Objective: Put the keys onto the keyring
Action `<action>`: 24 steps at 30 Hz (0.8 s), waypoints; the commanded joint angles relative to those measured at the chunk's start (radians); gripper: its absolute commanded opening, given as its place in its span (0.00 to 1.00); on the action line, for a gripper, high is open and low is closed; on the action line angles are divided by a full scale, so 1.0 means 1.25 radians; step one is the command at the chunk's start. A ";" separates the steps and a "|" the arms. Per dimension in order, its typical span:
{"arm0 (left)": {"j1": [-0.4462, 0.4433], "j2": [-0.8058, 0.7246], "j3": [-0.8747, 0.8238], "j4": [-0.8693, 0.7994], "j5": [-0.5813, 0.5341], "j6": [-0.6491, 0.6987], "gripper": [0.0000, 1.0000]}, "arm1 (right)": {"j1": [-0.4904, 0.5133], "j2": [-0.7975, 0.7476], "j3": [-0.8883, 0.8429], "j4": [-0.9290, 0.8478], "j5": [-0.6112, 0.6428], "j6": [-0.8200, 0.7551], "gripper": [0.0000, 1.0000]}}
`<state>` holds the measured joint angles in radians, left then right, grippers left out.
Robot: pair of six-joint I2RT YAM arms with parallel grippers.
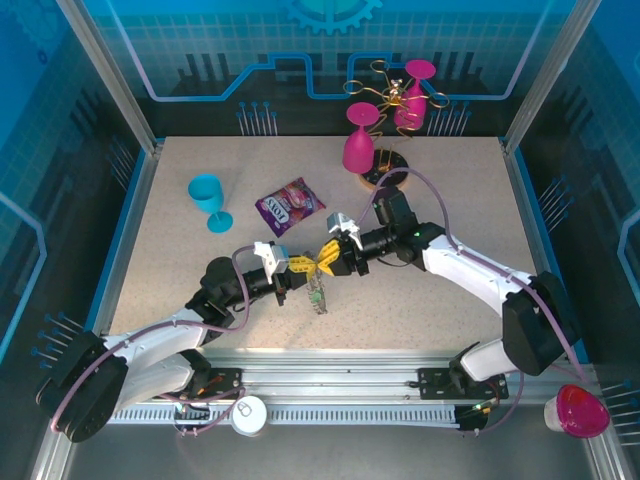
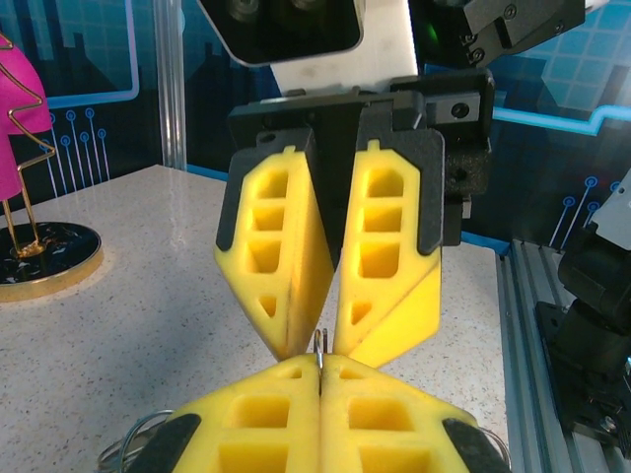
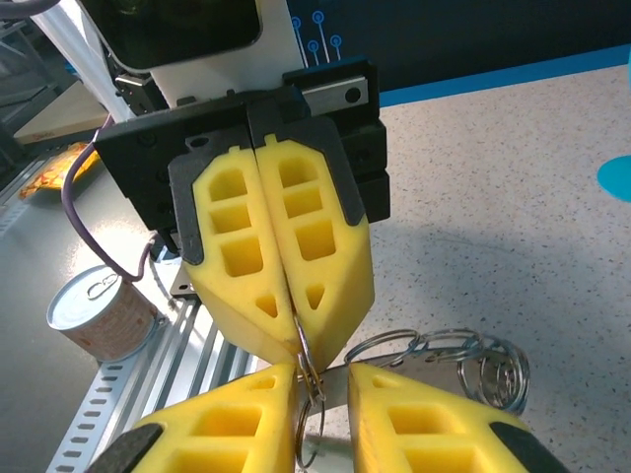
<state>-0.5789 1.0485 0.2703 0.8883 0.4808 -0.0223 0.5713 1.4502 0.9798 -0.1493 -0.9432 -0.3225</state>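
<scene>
My left gripper and right gripper meet tip to tip above the middle of the table. The left gripper is shut on a thin wire loop of the keyring. Around that same loop the right gripper stands narrowly open, its left pad touching the wire. The keyring's flat rim and more wire loops trail off to the right, behind the right finger. The rest of the keyring sits just below both grippers, with a pale greenish bit on it. The keys are too small to make out.
A purple snack packet lies behind the grippers and a blue cup to the far left. Pink glasses stand on a wire rack with a round base at the back. A tin can sits on the front rail.
</scene>
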 commanded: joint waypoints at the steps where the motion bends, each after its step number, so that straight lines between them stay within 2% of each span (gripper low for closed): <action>1: 0.002 0.002 0.009 0.069 0.029 -0.007 0.00 | 0.013 0.014 0.030 -0.023 -0.014 -0.017 0.21; 5: 0.002 0.002 0.009 0.077 0.031 -0.011 0.00 | 0.018 0.024 0.038 -0.021 -0.023 -0.018 0.19; 10: 0.002 0.004 0.004 0.089 0.026 -0.014 0.00 | 0.017 0.018 0.038 0.006 -0.028 -0.005 0.00; 14: 0.002 -0.003 0.000 0.063 -0.015 -0.018 0.00 | 0.014 -0.002 0.047 -0.020 0.000 -0.011 0.00; 16: 0.002 -0.025 0.004 0.005 -0.043 -0.008 0.09 | 0.015 -0.011 0.067 -0.077 0.039 -0.036 0.00; 24: 0.002 -0.108 0.066 -0.303 -0.064 0.072 0.22 | 0.051 -0.009 0.143 -0.268 0.187 -0.138 0.00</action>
<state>-0.5739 0.9401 0.3054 0.6636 0.4225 0.0101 0.6071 1.4624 1.1080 -0.3706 -0.7765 -0.4255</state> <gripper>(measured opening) 0.217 0.057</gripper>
